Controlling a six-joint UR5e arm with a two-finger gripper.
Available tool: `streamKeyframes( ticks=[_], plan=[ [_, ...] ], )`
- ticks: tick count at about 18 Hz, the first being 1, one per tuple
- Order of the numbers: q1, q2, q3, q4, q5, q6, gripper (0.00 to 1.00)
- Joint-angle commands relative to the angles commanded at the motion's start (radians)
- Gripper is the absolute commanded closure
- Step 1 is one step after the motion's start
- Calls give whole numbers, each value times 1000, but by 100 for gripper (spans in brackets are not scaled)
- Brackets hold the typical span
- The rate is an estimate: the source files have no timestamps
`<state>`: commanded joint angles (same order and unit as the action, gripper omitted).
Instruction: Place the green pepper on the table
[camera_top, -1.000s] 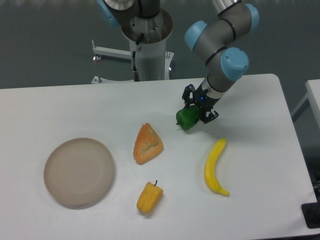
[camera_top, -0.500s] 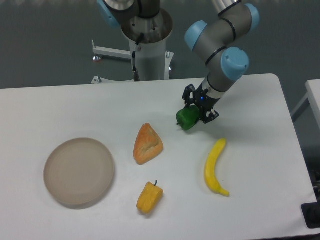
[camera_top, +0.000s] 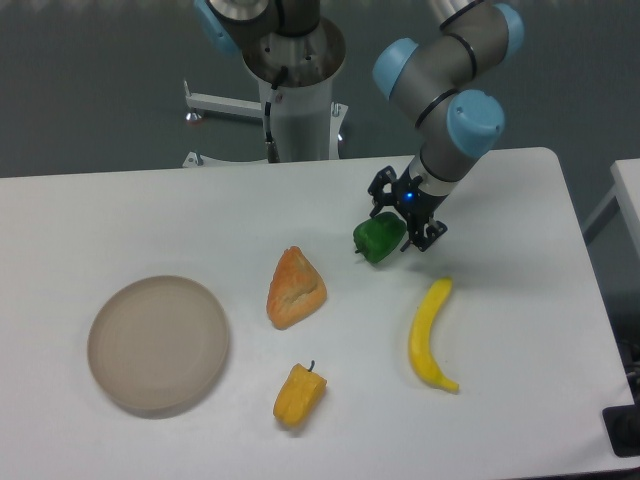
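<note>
Where arm angles down-left, gripper (camera_top: 401, 219) fingers sit spread, touching green pepper (camera_top: 379, 239) on table (camera_top: 520, 300), up-left of banana (camera_top: 429, 334).

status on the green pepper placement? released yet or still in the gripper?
Done: the green pepper looks set down on the white table, between the bread wedge and the banana, away from the plate. In hand: nothing; the gripper sits right at the pepper's right side; its fingers have let go. Left: retract the arm.
</note>
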<state>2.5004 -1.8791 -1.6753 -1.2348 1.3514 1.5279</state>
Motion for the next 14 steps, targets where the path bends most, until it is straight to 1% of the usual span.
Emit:
streamKeyframes(
  ticks=[2,4,7,9,14],
  plan=[
    [0,-2,49,-2,2,0,0],
    [0,-2,86,0,40,0,0],
    [-3,-8,130,5,127,8,0],
    [-5,-20,163,5,150,3,0],
    [-8,-49,221,9,179,0,0]
  ],
)
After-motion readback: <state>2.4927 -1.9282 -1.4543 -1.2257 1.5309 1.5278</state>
